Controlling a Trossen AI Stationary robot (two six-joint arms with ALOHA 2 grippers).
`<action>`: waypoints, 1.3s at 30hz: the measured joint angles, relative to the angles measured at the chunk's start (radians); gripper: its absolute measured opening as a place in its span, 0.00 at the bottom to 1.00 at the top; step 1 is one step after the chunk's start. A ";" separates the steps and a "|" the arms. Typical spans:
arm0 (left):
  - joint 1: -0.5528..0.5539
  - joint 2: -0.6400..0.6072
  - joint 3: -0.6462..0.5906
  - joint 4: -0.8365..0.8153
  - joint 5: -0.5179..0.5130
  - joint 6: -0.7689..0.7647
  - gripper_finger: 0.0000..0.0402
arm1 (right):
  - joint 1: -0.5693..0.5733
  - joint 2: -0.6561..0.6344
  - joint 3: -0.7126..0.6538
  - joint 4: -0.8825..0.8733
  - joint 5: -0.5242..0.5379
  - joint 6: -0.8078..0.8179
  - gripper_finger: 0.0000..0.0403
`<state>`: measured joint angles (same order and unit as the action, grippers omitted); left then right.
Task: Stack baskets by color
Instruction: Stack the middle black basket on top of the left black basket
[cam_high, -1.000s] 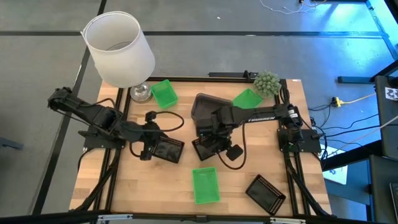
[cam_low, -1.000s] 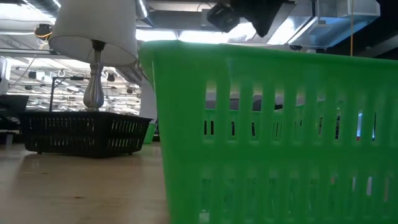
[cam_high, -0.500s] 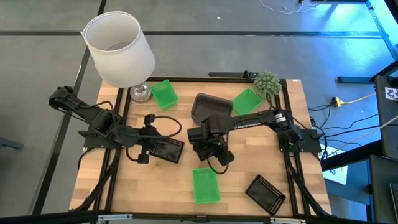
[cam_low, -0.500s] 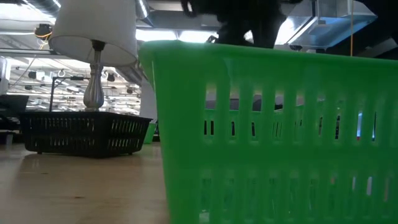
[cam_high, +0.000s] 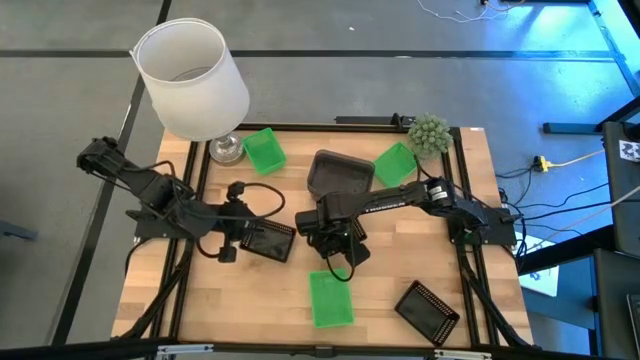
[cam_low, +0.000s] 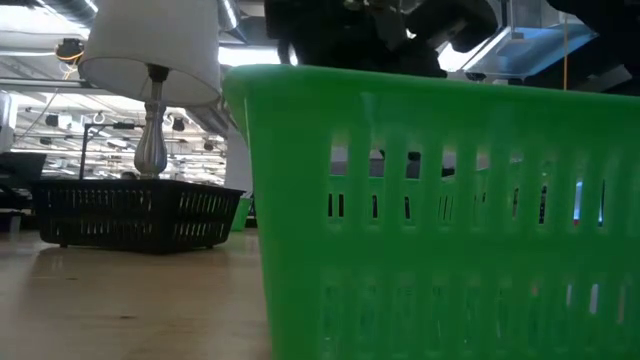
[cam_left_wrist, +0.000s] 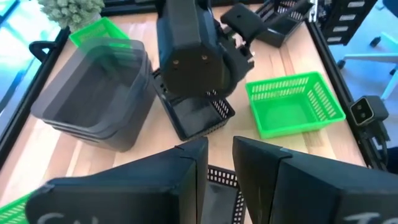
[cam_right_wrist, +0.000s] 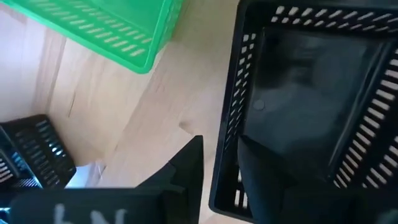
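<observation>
Wooden table (cam_high: 400, 255) with a white lamp (cam_high: 192, 78) and a small plant (cam_high: 429, 132) at its far edge, grey floor all around. Sorting looks partly done: the grey baskets (cam_high: 338, 174) sit nested in one pile near the middle far side, as the left wrist view shows. Green ones are scattered: one beside the lamp (cam_high: 264, 150), one by the plant (cam_high: 397, 160), one near the front edge (cam_high: 330, 297). Black ones are also apart: one at the front right corner (cam_high: 427, 311), one under the left gripper (cam_high: 236, 236), one under the right gripper (cam_high: 338, 238), so both those colours are left to stack.

The right gripper is coming down over the wall of the middle black basket (cam_right_wrist: 311, 93), jaws part open, not yet closed on that wall. The left gripper's jaws stand a narrow gap apart over the rim of its black basket (cam_high: 268, 241); whether they pinch it I cannot tell.

The middle black basket stands mouth up, its long axis angled from near right toward far left as seen in the left wrist view
</observation>
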<state>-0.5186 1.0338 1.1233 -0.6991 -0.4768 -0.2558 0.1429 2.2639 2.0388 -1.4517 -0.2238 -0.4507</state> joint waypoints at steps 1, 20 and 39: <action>0.000 -0.004 0.000 0.000 -0.005 0.000 0.17 | 0.000 0.000 0.000 0.008 -0.002 0.000 0.24; 0.000 -0.061 0.000 0.001 -0.012 0.002 0.17 | 0.045 0.013 0.000 0.132 -0.005 -0.001 0.24; 0.000 -0.060 0.000 -0.005 -0.006 0.003 0.17 | 0.053 0.068 0.009 0.140 0.023 0.003 0.24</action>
<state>-0.5186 0.9741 1.1233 -0.7041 -0.4828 -0.2527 0.1963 2.3315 2.0477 -1.3120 -0.2005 -0.4480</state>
